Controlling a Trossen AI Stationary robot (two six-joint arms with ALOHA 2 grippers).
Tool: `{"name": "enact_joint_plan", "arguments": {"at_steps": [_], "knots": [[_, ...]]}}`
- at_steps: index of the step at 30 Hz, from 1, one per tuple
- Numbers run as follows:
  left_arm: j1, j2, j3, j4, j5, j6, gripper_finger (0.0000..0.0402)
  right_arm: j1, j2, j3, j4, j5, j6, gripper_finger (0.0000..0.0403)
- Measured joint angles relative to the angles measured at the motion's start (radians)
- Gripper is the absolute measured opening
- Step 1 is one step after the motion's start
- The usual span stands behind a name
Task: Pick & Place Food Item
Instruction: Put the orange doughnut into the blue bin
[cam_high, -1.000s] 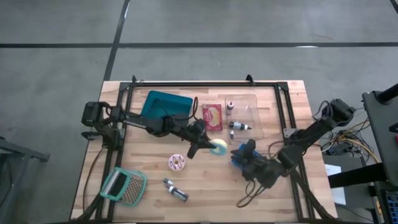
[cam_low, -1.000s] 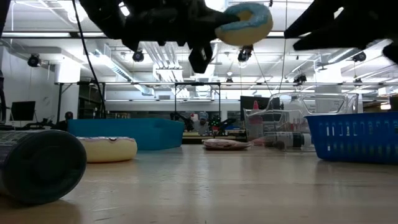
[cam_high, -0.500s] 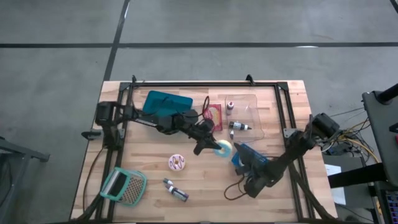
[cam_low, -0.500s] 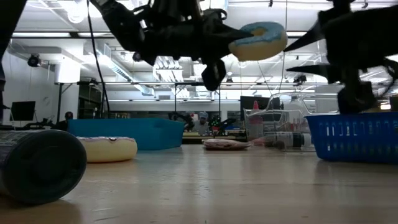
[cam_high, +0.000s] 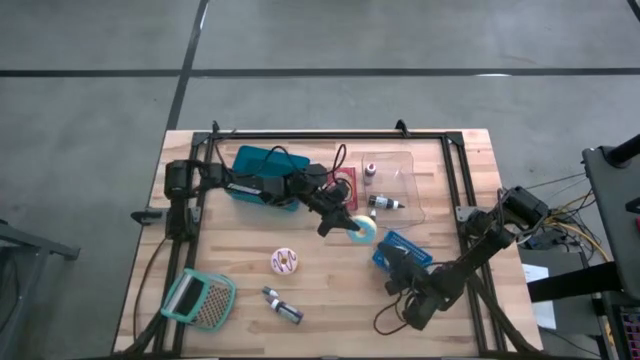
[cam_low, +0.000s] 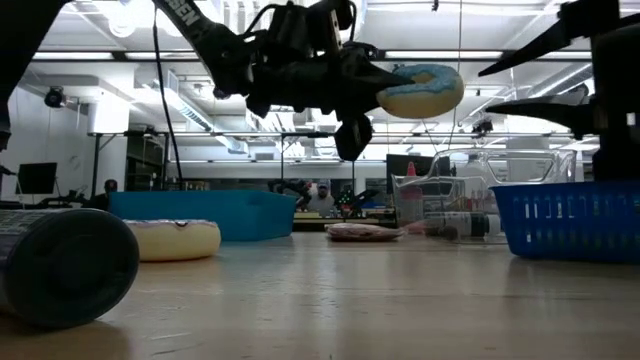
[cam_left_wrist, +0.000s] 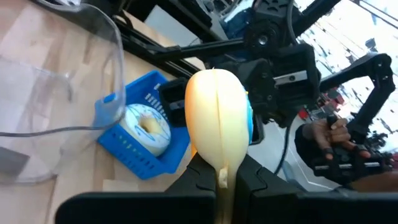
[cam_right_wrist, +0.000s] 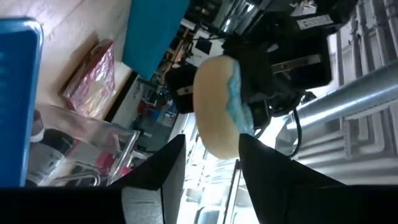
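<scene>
My left gripper (cam_high: 345, 224) is shut on a blue-frosted donut (cam_high: 363, 229), held in the air just left of a blue basket (cam_high: 403, 250). The donut also shows in the low view (cam_low: 421, 89) and the left wrist view (cam_left_wrist: 218, 116). The basket stands on the table with another blue-and-white donut (cam_left_wrist: 147, 126) lying inside it. My right gripper (cam_high: 396, 280) is open and empty, on the near side of the basket; its fingers (cam_right_wrist: 152, 182) stand apart in the right wrist view. My left gripper pinches the donut's rim (cam_left_wrist: 219, 169) on the side nearest the wrist between its two fingers, one on the frosted top and one on the plain underside. The fingers come about level from the table's left. The donut is lifted clear, lying nearly flat with its frosting (cam_low: 432, 74) up.
A teal bin (cam_high: 262, 170), a pink packet (cam_high: 341, 187) and a clear tray (cam_high: 398, 185) with small bottles stand at the back. A pink donut (cam_high: 285, 262), a dark can (cam_high: 283, 307) and a teal strainer (cam_high: 198, 300) lie at the near left.
My left gripper has carried the donut a little toward the table's right edge and downward, closer to the basket, still shut on it. My right gripper has stayed about where it was, by the basket.
</scene>
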Motion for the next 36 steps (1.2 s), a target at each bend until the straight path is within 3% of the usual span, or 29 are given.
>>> {"name": "enact_joint_plan", "arguments": {"at_steps": [12,36], "knots": [[0.002,0.043,0.073,-0.058,0.013,0.031,0.0008,-0.030,-0.001,0.000,0.001,0.000,-0.072,0.0153],[0.006,0.062,0.079,-0.053,0.014,0.045,0.0008,-0.100,-0.003,0.019,0.000,-0.001,-0.102,0.0160]]}}
